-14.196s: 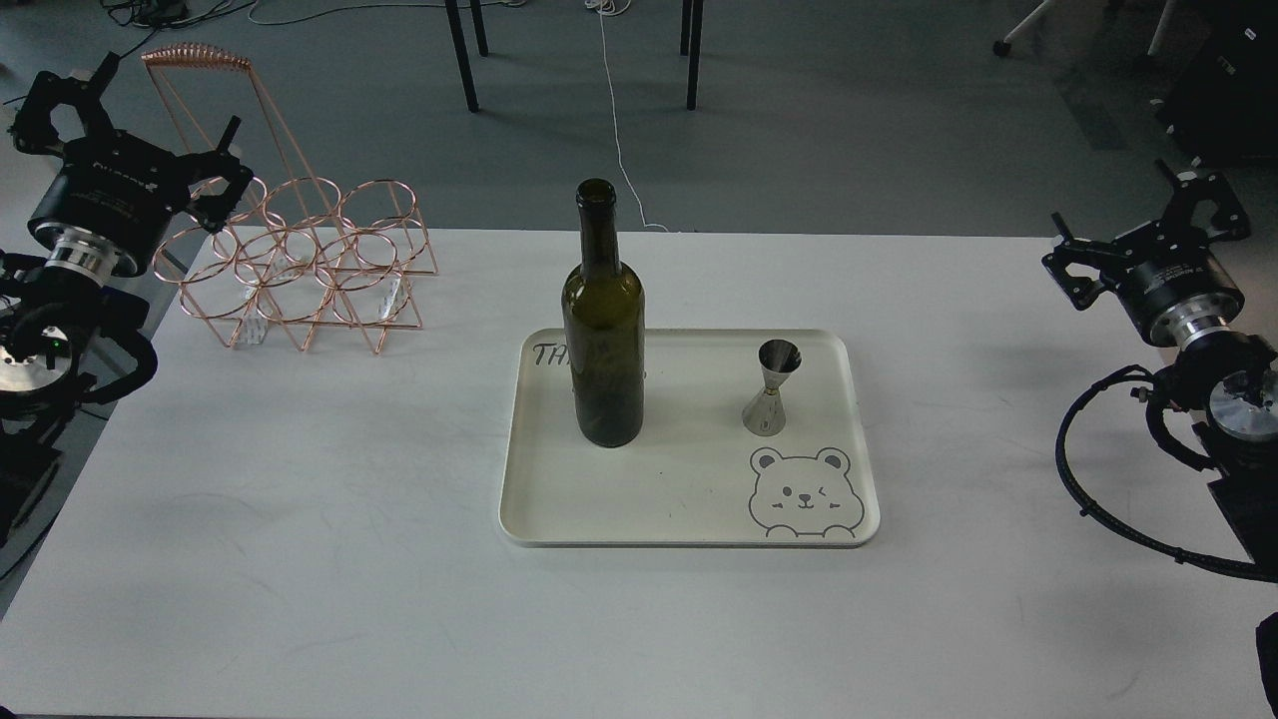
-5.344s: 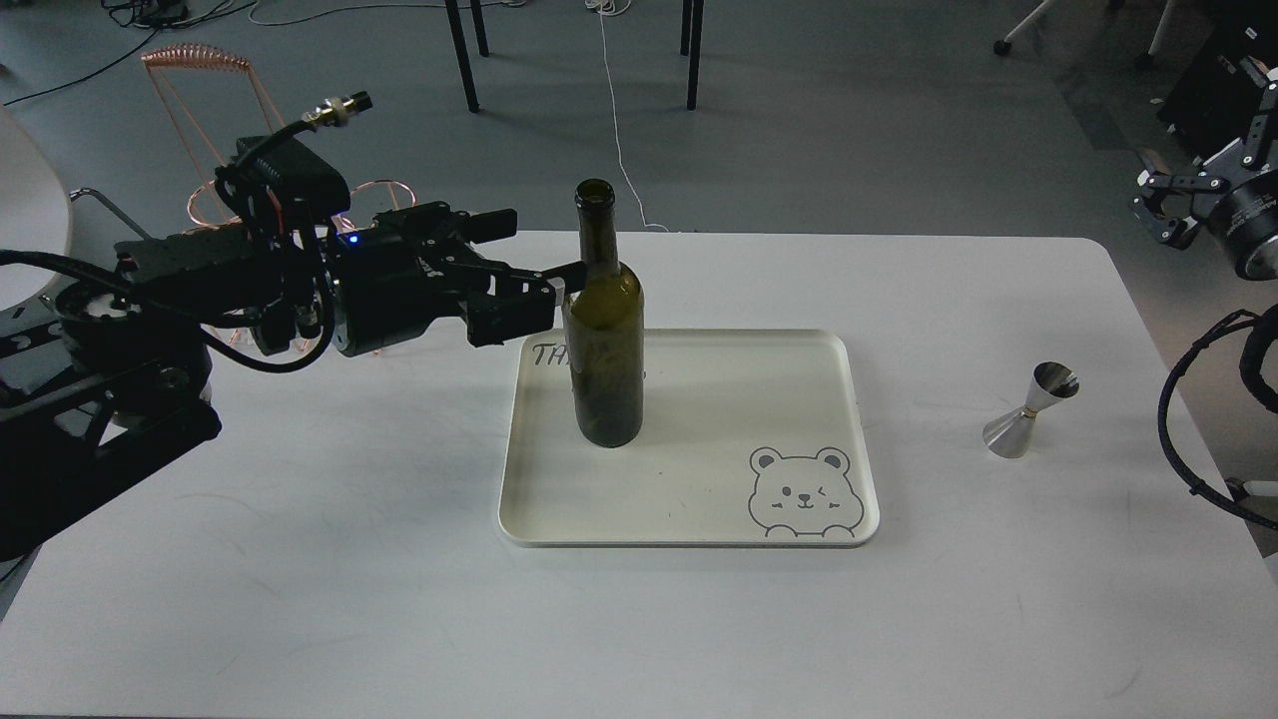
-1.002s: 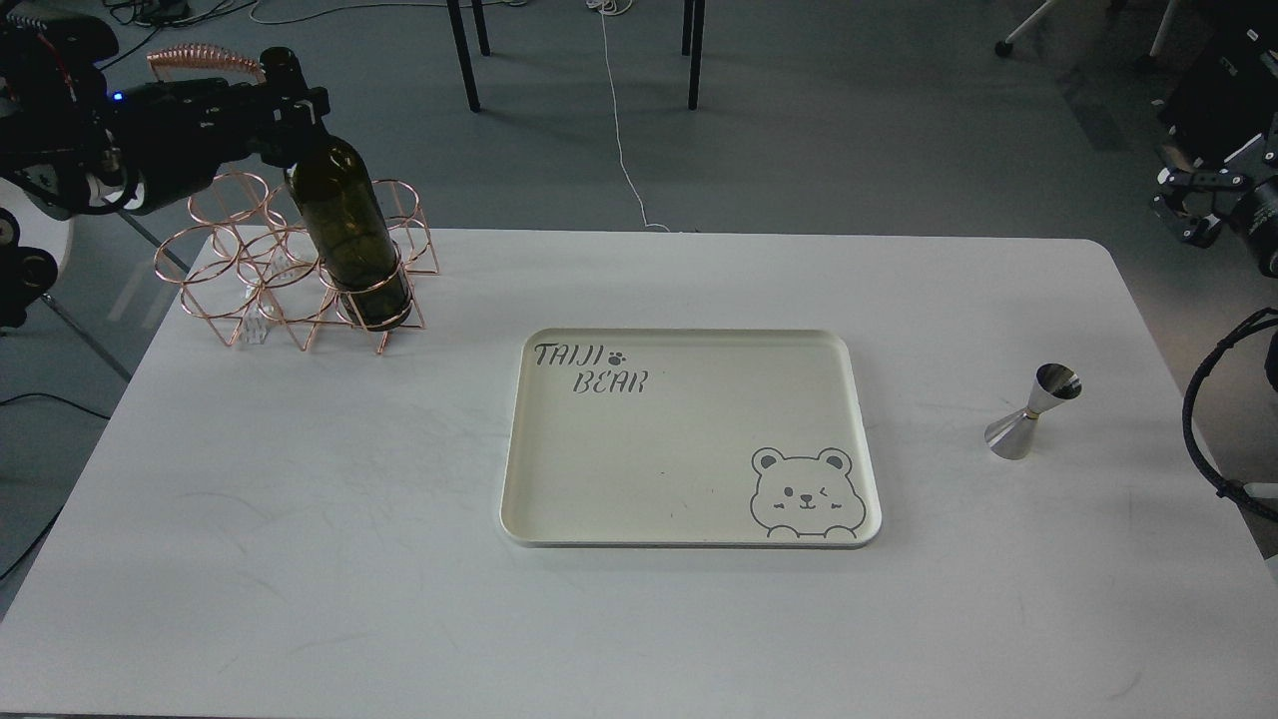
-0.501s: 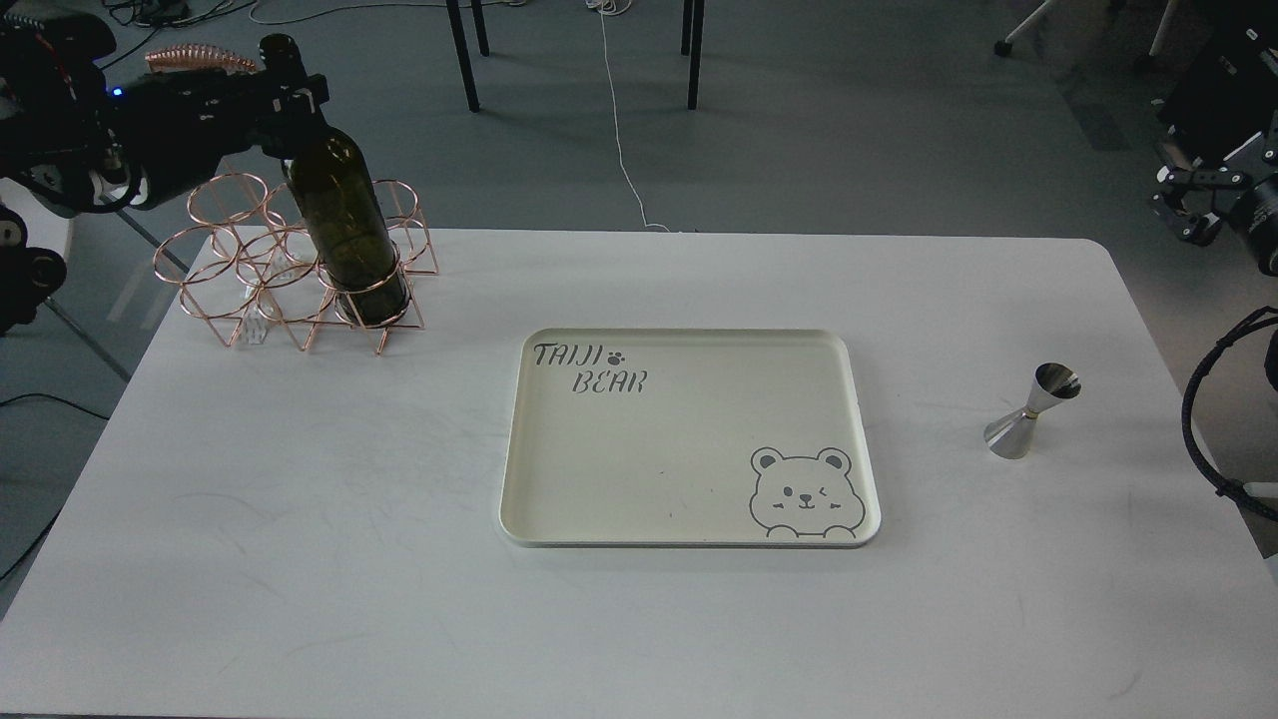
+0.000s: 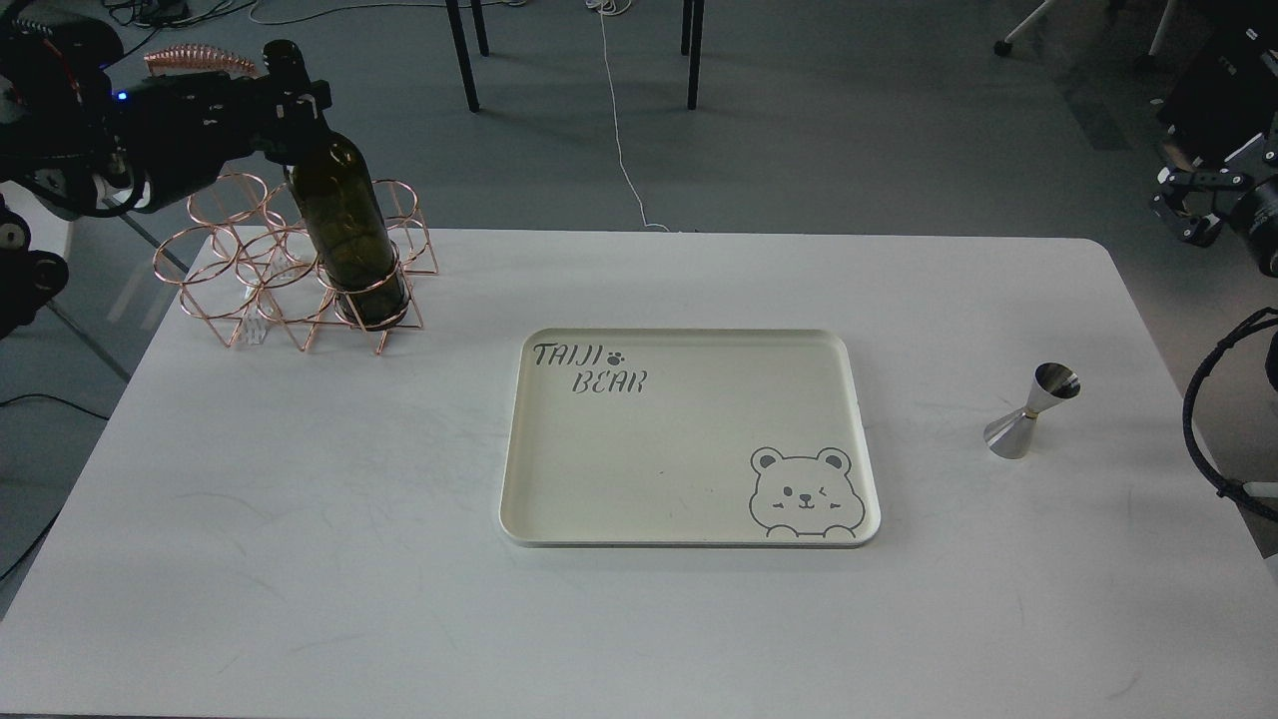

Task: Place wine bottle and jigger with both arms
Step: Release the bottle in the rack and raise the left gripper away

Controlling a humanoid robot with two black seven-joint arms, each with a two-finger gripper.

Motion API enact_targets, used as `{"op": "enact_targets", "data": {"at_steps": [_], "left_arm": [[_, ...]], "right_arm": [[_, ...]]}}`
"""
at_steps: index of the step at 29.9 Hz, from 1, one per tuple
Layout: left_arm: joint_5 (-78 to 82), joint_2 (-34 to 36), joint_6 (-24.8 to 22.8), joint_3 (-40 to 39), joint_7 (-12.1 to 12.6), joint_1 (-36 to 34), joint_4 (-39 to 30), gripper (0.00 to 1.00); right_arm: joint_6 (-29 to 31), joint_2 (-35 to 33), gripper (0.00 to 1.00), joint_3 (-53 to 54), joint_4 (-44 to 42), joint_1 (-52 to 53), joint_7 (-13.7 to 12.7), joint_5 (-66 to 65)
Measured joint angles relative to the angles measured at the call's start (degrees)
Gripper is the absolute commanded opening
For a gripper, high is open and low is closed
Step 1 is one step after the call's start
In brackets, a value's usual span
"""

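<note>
The dark olive-green wine bottle (image 5: 344,225) stands tilted in the front right ring of the copper wire rack (image 5: 290,265) at the table's far left. My left gripper (image 5: 290,100) is shut on the bottle's neck just below its mouth. The silver jigger (image 5: 1030,411) stands upright on the table at the right, apart from the tray. My right gripper (image 5: 1193,205) is raised off the table's far right edge, away from the jigger; its fingers are too small and dark to tell apart.
A cream tray (image 5: 689,439) with a bear drawing and "TAIJI BEAR" lettering lies at the table's middle with nothing on it. Black cables (image 5: 1213,439) hang at the right edge. Chair legs (image 5: 464,55) stand on the floor beyond the table.
</note>
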Motion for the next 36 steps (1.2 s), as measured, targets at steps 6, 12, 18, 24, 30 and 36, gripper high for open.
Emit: {"op": "enact_targets", "data": {"at_steps": [6,12,18,24,30,36], "left_arm": [[-0.75,-0.08,0.02,0.17,0.23,-0.07,-0.02,0.43],[-1.0,-0.77,0.52,0.16,0.45,-0.08,-0.08,0.66],[-1.05,-1.0,2.4,0.02,0.34,-0.07,0.02,0.78],[-2.59,-1.05,3.52,-0.52,0.22,0.0,0.02,0.91],[-17.91,-0.7,5.48,-1.12,-0.05,-0.51,2.75,0.97],[-44.42,-0.2,5.98,-1.44,-0.23,-0.63,9.08,0.98]], "right_arm": [[0.02,0.01,1.0,-0.02,-0.02,0.04,0.0,-0.01],[0.02,0.01,1.0,0.01,-0.05,0.05,0.0,-0.05],[0.01,0.05,1.0,0.02,-0.05,0.05,0.0,-0.06],[-0.01,0.05,1.0,-0.01,-0.05,0.06,0.0,-0.03],[-0.33,0.03,1.0,0.08,-0.16,0.14,0.0,-0.03],[-0.96,-0.39,1.0,0.26,-0.49,0.38,0.0,-0.07]]}}
